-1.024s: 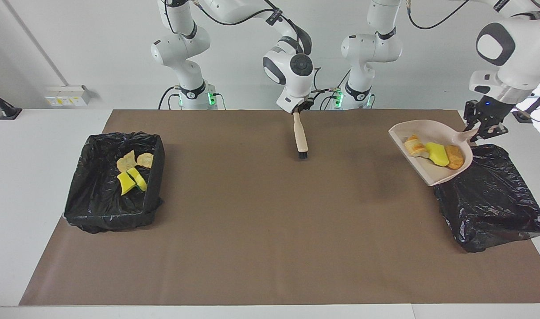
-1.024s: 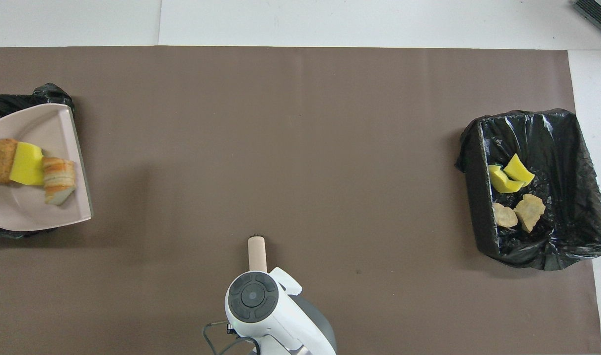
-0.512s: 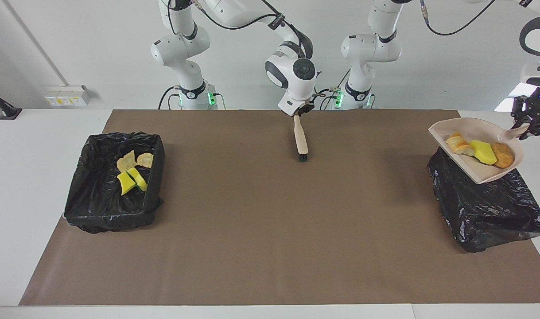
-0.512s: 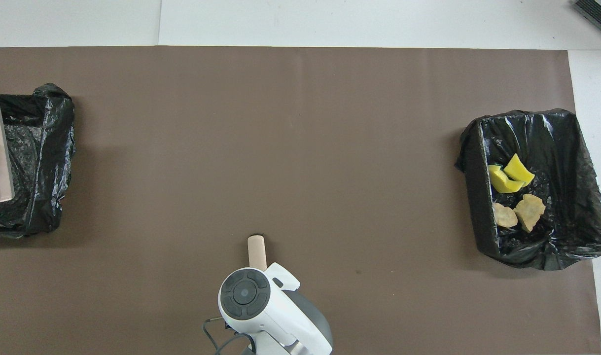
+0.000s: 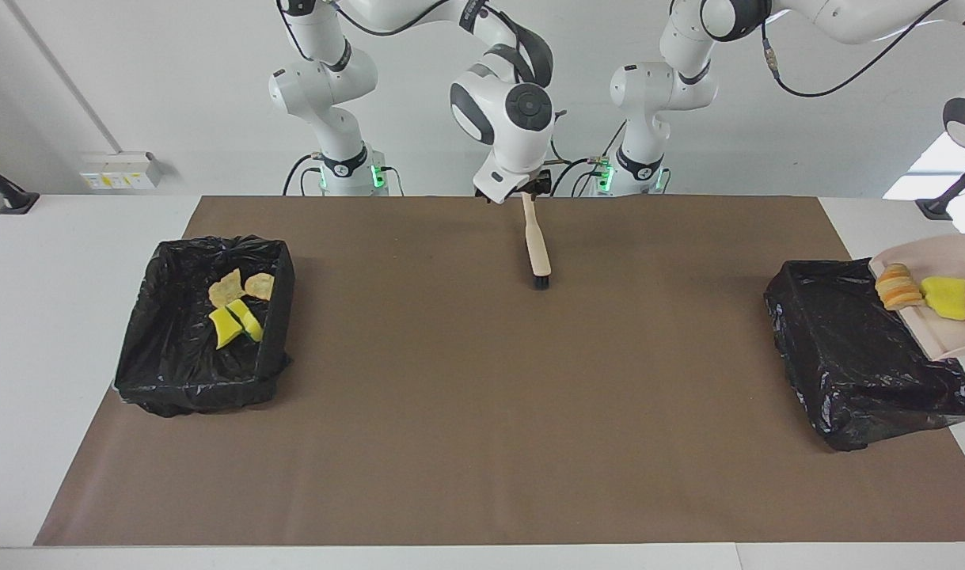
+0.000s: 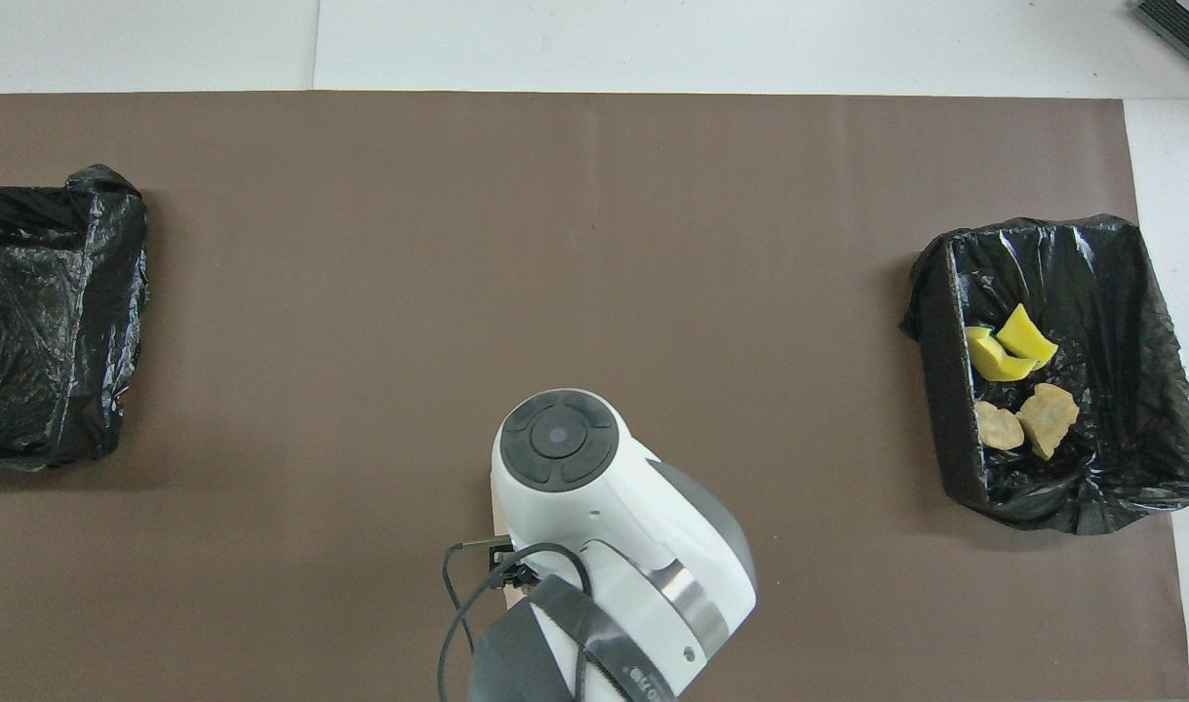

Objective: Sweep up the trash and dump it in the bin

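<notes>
Shifted outward over the bin point(image 5: 854, 348), dustpan point(image 5: 945, 332) carries three scraps point(image 5: 933, 291).

We see the bench point(image 5: 482, 475) from a high cam facing the robots, plus steep overhead; both share the brown mat point(image 6: 555, 244).

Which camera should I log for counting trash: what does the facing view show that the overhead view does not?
Facing only: the dustpan raised over the bin at the left arm's end, carrying three scraps; the brush beneath the right pincer. Overhead only: that bin's inside from straight above, no scraps in the part in view. Both: the bin at the right arm's end holding four scraps.
</notes>
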Robot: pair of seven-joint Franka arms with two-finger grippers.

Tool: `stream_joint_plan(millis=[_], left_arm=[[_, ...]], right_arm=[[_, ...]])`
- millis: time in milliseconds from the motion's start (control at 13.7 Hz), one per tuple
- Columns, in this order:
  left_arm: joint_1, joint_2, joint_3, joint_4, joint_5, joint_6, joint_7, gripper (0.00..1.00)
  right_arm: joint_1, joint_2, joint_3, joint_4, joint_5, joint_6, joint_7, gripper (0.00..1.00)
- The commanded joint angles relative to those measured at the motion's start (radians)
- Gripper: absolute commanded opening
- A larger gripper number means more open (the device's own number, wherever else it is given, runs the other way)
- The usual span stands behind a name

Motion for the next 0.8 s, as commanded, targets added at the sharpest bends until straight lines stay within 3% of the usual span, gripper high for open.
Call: stream_joint_plan(millis=[0, 146, 439, 732], left_arm=[[-0.01, 0.018, -0.018, -0.006, 0.135, 0.0, -0.012, 0.0], [-0.031, 0.023, -0.021, 0.003, 0.17, -0.017, -0.019, 0.0], [-0.042, 0.049, -0.03, 0.049, 0.293, -0.032, -0.071, 0.0], [-0.043, 0.026, -0.123, 0.086, 0.234, -0.121, -0.133, 0.0]], right_arm=[[-0.085, -0.066, 0.006, 0.034, -0.041, -0.093, -0.117, 1.0], [-0.143, -0.071, 0.009, 0.112, -0.139, -0.158, -0.196, 1.0], [-0.243, -0.08, 0.006, 0.157, -0.161, -0.178, -0.343, 1.0], [-0.257, -0.082, 0.005, 0.157, -0.164, -0.177, -0.344, 1.0]])
